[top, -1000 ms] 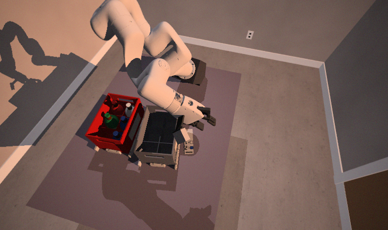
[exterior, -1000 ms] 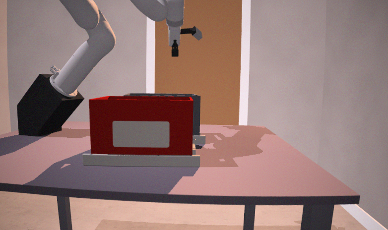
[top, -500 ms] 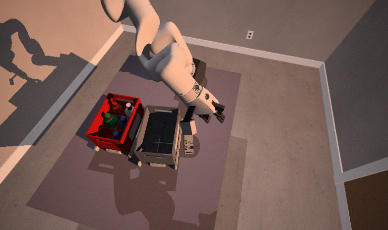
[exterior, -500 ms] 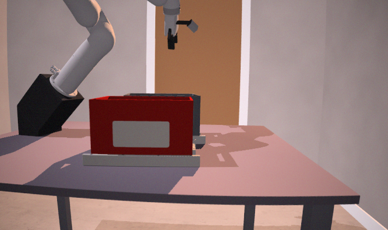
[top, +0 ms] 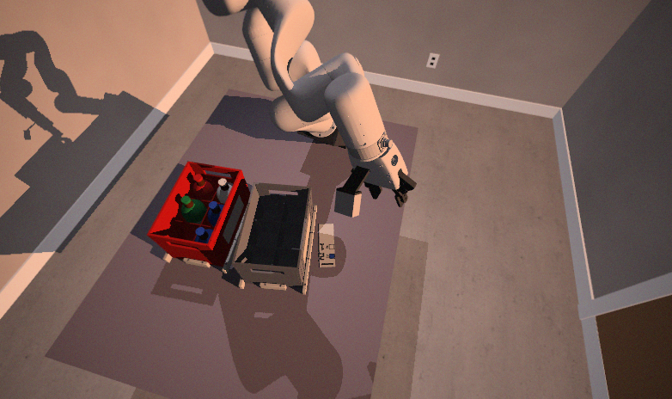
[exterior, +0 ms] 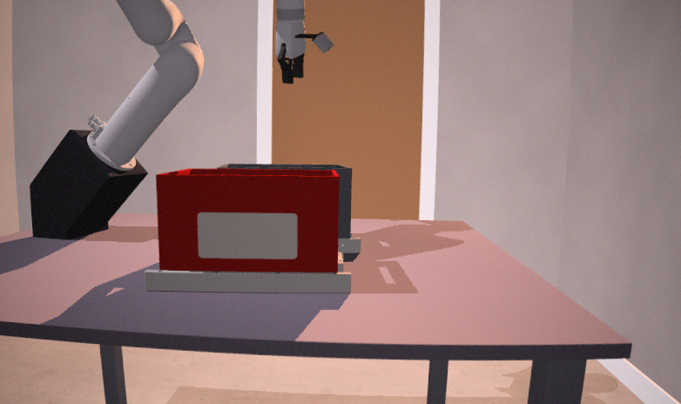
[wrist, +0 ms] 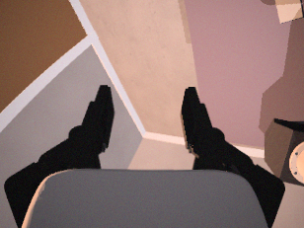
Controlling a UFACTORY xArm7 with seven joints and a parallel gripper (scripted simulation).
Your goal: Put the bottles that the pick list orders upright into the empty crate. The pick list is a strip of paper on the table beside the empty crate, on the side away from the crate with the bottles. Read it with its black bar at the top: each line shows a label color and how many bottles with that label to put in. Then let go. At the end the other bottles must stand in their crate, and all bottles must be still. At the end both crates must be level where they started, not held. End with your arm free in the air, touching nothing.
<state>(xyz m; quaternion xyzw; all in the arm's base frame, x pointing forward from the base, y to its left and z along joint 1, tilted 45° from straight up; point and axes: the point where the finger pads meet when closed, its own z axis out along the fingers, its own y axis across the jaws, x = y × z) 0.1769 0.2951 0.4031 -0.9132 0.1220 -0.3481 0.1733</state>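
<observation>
My gripper (top: 387, 193) (exterior: 291, 75) (wrist: 147, 100) is open with nothing between its fingers. It hangs high above the table, to the right of the pick list (top: 326, 245), a paper strip beside the empty grey crate (top: 274, 274) (exterior: 346, 200). The red crate (top: 180, 232) (exterior: 182, 225) stands left of the empty one. It holds a red bottle (top: 199, 186), a white-capped bottle (top: 223, 188), a green bottle (top: 190, 208) and two blue-capped bottles (top: 213, 208) (top: 200, 232), all upright. In the side view the bottles are hidden behind the red crate's wall.
Both crates rest on low pallets on the pink table (top: 130, 322) (exterior: 483, 300). The arm's black base (exterior: 67, 195) stands at the table's back left corner. The table top shows at the upper right in the wrist view.
</observation>
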